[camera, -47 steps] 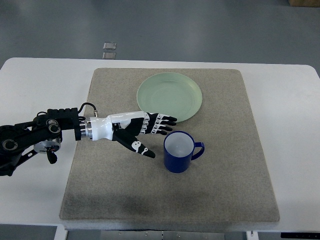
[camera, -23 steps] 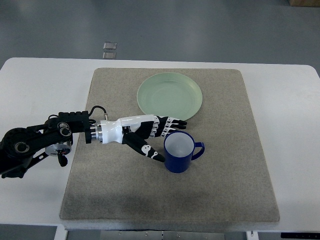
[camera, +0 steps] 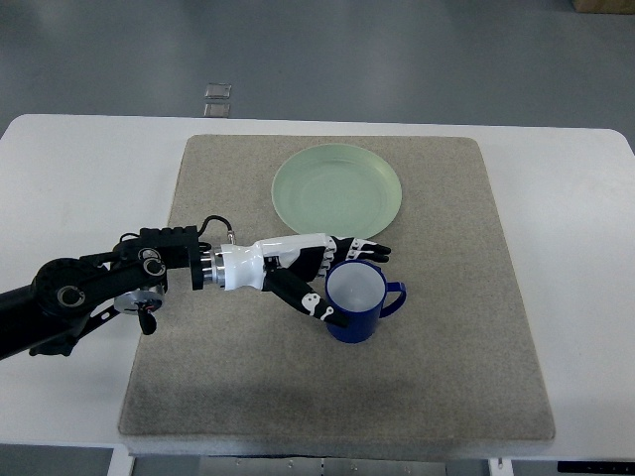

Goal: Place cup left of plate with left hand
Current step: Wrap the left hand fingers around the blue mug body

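Reaching from frame left, black-and-white robotic left hand [camera: 316, 270], fingers apart around but seemingly not yet clamped on the dark blue ceramic cup [camera: 355, 301] below the pale green round plate [camera: 337, 190], centre frame; next likely: close, lift, carry left.

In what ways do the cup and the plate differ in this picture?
The cup is dark blue; the plate is pale green. The cup is tall with a handle; the plate is flat and wider. The left hand reaches around the cup; the plate lies untouched. Both sit on the grey mat.
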Robot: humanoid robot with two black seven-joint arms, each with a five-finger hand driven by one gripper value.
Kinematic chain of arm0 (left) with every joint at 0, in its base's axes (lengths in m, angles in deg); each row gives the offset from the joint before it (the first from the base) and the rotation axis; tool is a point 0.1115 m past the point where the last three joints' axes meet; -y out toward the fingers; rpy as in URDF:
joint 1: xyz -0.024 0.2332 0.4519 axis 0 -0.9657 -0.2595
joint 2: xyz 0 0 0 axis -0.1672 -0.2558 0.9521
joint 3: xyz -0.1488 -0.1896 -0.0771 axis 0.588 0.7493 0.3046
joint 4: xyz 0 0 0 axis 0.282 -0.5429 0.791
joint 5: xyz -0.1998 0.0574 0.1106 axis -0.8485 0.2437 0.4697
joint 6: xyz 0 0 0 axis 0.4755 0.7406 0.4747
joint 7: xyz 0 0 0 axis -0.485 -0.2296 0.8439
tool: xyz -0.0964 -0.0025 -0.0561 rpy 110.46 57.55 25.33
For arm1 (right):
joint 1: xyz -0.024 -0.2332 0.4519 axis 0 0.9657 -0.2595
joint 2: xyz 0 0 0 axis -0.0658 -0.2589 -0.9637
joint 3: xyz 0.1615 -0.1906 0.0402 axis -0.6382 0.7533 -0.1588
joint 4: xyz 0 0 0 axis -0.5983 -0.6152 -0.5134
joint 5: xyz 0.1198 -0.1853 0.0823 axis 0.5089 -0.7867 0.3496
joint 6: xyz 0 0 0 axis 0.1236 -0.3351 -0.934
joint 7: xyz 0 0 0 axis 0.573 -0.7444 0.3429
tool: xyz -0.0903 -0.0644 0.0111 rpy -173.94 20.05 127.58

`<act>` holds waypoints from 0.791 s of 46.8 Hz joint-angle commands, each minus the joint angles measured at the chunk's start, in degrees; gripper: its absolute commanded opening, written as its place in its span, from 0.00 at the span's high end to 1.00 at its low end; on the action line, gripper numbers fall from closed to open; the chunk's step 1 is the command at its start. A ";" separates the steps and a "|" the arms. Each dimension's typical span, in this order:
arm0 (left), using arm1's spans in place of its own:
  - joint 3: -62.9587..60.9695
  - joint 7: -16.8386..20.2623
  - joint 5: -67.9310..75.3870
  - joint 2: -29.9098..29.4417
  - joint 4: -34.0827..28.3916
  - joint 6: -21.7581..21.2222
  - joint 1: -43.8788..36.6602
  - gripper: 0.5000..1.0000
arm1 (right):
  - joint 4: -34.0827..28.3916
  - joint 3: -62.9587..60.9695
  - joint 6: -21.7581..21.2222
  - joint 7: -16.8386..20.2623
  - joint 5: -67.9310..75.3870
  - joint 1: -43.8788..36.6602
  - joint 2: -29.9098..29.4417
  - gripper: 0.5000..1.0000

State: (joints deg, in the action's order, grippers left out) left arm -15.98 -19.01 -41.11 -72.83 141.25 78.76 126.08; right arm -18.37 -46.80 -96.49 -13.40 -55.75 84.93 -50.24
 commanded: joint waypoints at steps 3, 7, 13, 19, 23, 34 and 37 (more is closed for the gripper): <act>-0.01 0.01 0.88 1.07 -0.14 -0.82 -0.18 0.01 | 0.08 0.00 0.00 0.00 -0.06 -0.02 0.00 0.14; -0.09 0.01 0.88 1.34 -0.23 -1.26 -0.44 0.01 | -0.01 0.00 0.00 0.00 0.03 -0.02 0.00 0.14; -0.10 0.01 1.32 1.77 -0.67 -1.26 -0.79 0.01 | -0.01 0.00 0.00 0.00 0.03 -0.02 0.00 0.14; -0.09 0.01 1.59 2.39 -1.64 -1.26 -0.79 0.01 | -0.01 0.00 0.00 0.00 0.03 -0.02 0.00 0.14; -0.01 0.01 1.59 2.83 -2.43 -1.26 -0.79 0.00 | -0.01 0.00 0.00 0.00 0.03 -0.02 0.00 0.14; -0.01 -0.08 1.59 3.36 -2.52 -1.26 -0.79 0.01 | -0.01 0.00 0.00 0.00 -0.06 -0.02 0.00 0.14; -0.01 -0.08 1.59 3.62 -2.52 -1.52 -0.79 0.02 | -0.01 0.00 0.00 0.00 -0.06 -0.02 0.00 0.14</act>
State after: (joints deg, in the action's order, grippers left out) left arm -16.04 -19.06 -39.53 -69.49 138.73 77.48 125.28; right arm -18.37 -46.80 -96.49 -13.40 -55.73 84.91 -50.24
